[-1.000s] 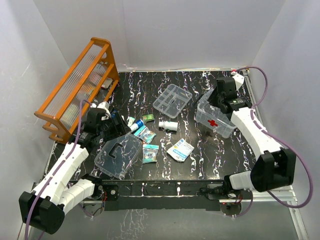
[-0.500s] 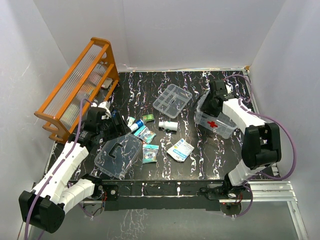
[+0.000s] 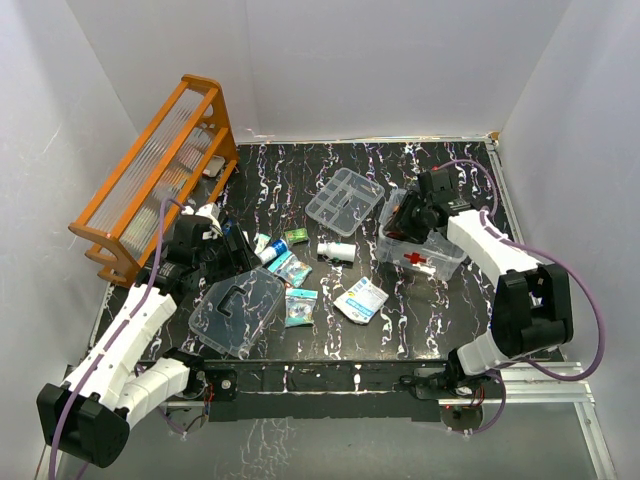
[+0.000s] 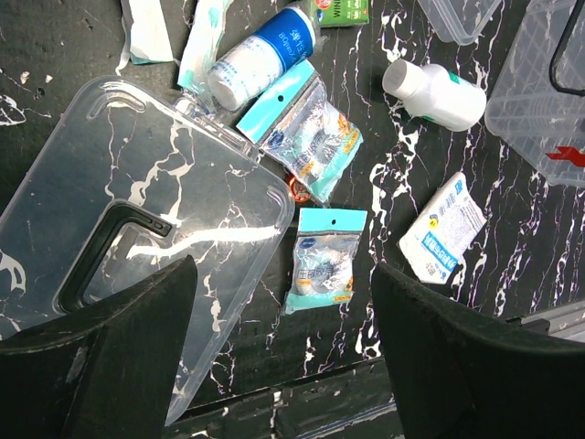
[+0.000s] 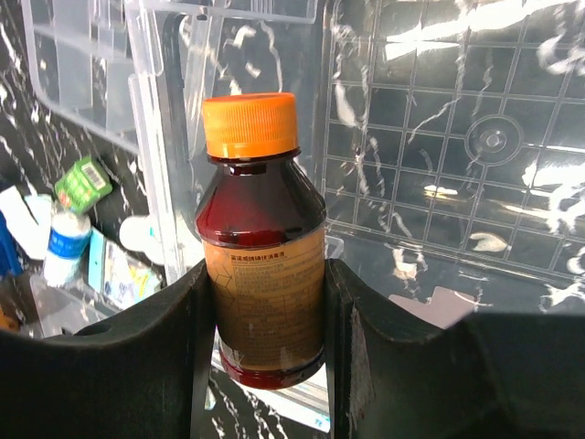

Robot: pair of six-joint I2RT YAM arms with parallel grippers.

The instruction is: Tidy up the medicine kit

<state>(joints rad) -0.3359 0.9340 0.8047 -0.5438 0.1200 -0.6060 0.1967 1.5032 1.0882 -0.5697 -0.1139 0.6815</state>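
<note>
**Brown bottle gripped at the left end of the open box**

The right end effector (image 5: 265,274) is closed partway around a brown bottle (image 5: 260,174) with an orange cap, clamping its lower body between both fingers. In the wrist view the bottle's long axis runs up and down the frame, with the cap toward the top edge and the label facing the camera. Directly behind it is the clear box (image 5: 457,137), whose gridded floor fills the upper right of that frame. Whether the bottle touches the box cannot be told.

Overhead, the box sits right of centre on the dark marbled surface (image 3: 300,170). The compartmented tray (image 3: 345,200) lies just to its upper left. A white bottle (image 4: 439,91) on its side and several packets (image 4: 320,261) are scattered between the box and the lid (image 4: 137,210). The lid lies flat at the lower left, with a blue-labelled bottle (image 4: 260,55) at its upper edge. The left end effector (image 3: 228,250) is above the lid, spread wide and holding nothing. An orange rack (image 3: 150,180) stands at the upper left.
</note>
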